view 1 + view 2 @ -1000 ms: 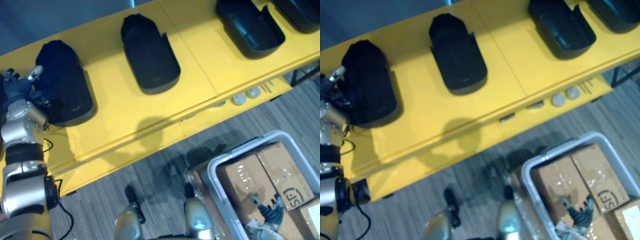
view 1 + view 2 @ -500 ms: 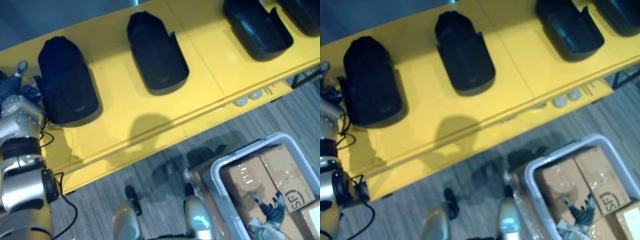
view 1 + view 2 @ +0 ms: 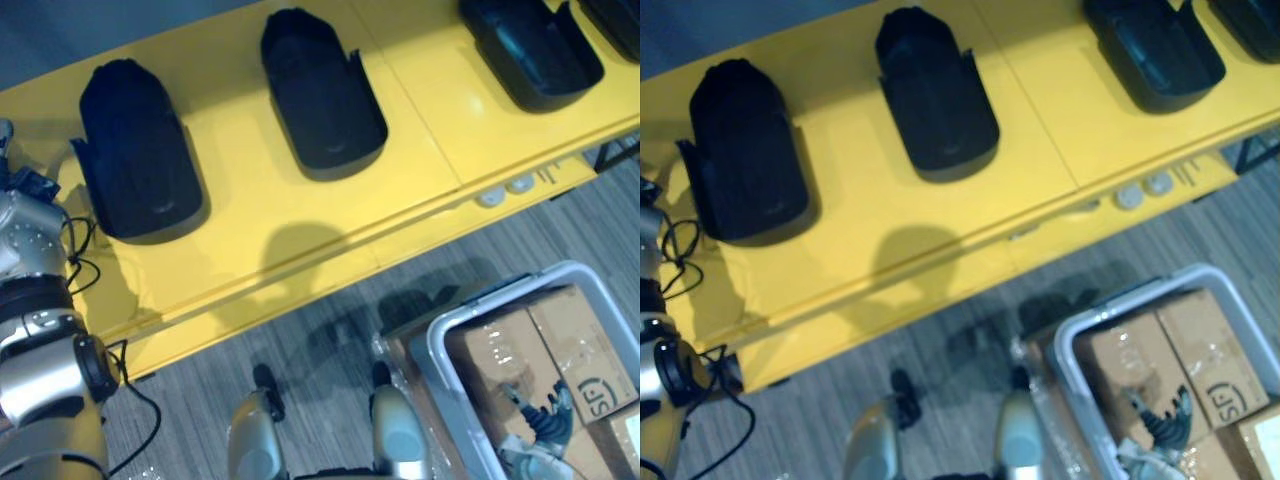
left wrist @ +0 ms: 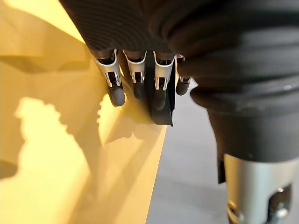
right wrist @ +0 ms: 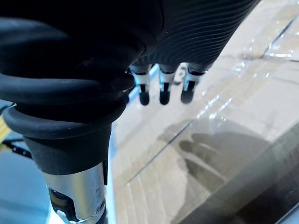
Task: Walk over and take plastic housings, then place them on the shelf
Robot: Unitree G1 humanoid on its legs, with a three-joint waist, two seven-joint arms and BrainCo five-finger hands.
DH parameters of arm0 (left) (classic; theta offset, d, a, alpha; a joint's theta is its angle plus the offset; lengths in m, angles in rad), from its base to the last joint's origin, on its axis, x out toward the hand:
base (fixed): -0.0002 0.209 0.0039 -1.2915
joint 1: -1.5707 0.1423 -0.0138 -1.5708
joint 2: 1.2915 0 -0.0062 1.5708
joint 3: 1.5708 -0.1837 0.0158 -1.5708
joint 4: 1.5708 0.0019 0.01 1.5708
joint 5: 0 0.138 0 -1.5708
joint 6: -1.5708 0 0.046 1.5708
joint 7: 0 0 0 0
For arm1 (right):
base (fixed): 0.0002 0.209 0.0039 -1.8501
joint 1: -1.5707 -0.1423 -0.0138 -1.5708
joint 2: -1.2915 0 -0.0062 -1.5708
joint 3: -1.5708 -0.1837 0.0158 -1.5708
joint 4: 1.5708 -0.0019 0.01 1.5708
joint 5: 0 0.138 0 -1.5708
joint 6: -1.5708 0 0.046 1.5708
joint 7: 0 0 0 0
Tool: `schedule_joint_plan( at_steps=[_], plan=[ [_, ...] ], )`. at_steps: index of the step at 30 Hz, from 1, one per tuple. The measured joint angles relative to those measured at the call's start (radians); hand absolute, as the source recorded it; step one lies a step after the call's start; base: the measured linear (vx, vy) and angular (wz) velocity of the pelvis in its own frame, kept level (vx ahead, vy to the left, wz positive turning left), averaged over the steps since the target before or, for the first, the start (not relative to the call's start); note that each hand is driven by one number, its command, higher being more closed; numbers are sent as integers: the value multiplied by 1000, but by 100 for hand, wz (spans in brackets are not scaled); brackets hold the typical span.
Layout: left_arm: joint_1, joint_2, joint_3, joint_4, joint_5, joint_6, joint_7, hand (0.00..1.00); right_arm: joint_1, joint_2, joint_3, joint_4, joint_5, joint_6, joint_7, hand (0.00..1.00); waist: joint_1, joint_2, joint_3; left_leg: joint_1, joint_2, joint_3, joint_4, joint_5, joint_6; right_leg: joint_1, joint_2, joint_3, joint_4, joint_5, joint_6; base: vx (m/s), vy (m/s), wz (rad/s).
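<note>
Seeming light, stiff, slick, the black hollow plastic housing (image 3: 135, 165) at ten o'clock wanted gripping by its side walls; left robot hand (image 4: 161, 79) and right robot hand (image 5: 162, 88) hung slack-fingered, empty.

Grey striped floor (image 3: 200, 400); long yellow shelf (image 3: 240, 160); white bin (image 3: 450, 388) holding cardboard boxes (image 3: 560, 340).

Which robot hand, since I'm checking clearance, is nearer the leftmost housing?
Left. The left robot hand is beside the leftmost housing, apart; right robot hand is far off, over the boxes.
</note>
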Motion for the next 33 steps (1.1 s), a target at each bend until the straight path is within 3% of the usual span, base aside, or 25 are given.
schedule_joint_plan(
  at_steps=[13,20,24,26,28,33],
  plan=[
    [0,7,2,-5,0,-81,114,0,0,-3,10,11,19,2,2,0,0,0,0,-5,-2,0,14,-5,4,1,-3,2,0,0,0,0,0,0],
    [1,8,-2,-17,1,-135,110,0,2,-3,19,32,19,-27,22,0,-2,5,-7,33,-7,9,-9,1,-1,36,-5,2,-22,1,1,-2,-6,-3],
    [15,20,-69,-55,1,-186,73,0,6,0,31,58,18,-30,22,0,-2,13,-43,51,-22,11,-55,25,-4,42,-12,-1,-38,3,3,23,-33,6],
    [19,37,-129,-96,-3,-201,35,0,7,1,31,61,17,-30,22,0,-7,13,-47,84,-32,6,-79,37,-5,75,-19,-14,-54,5,7,36,-26,10],
    [51,38,-195,-210,-29,-252,-35,0,9,12,31,75,17,-38,22,0,-17,13,-93,97,-39,-3,-99,43,-8,97,-21,-26,-75,8,10,30,-26,11],
    [117,38,-222,-330,-29,-295,-91,0,16,36,30,115,17,-38,25,0,-27,25,-148,168,-60,-7,-180,76,-14,161,-28,-44,-124,17,9,14,-16,3]
  ],
)
